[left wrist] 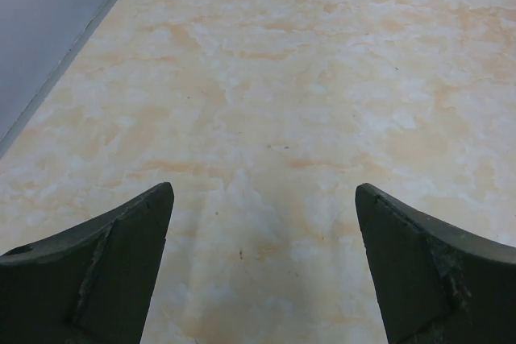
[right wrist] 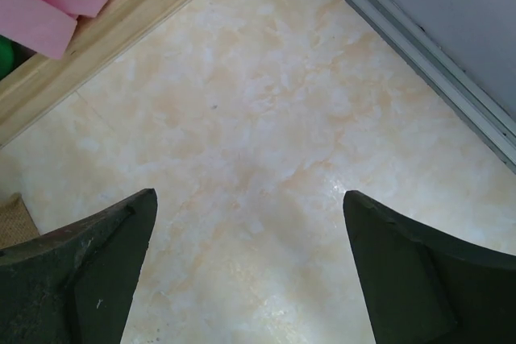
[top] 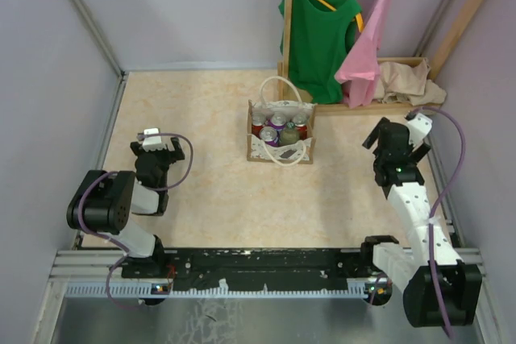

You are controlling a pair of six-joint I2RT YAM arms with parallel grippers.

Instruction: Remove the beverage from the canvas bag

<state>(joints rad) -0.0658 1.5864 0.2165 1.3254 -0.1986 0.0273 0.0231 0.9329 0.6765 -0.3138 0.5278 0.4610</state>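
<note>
Left gripper (left wrist: 264,199) is hovering low over bare surface (left wrist: 306,102) at the left side, jaws standing wide apart, nothing between the fingers (left wrist: 113,271). Left arm is sitting folded back near its base.

Right gripper (right wrist: 250,199) is hanging over the surface on the right side, jaws also spread wide and holding nothing. Its wrist camera is showing marbled surface, a wooden base edge (right wrist: 105,34) and a bit of pink garment (right wrist: 48,2) at the top left.

Canvas bag (top: 262,149) is standing upright at the middle of the surface, toward the far side, well apart from both grippers. It is sitting between the two arms, somewhat closer to the right one. One white handle is arching up at the back, the other is drooping over the front.

Beverages (top: 278,128) are sitting inside the bag, tops showing: red, purple and one greenish. None is out of the bag yet.

Behind the bag, a wooden rack (top: 288,30) is carrying a green shirt (top: 318,34) and the pink garment. A plain tan cloth (top: 411,78) is lying crumpled on the rack's base.
</note>
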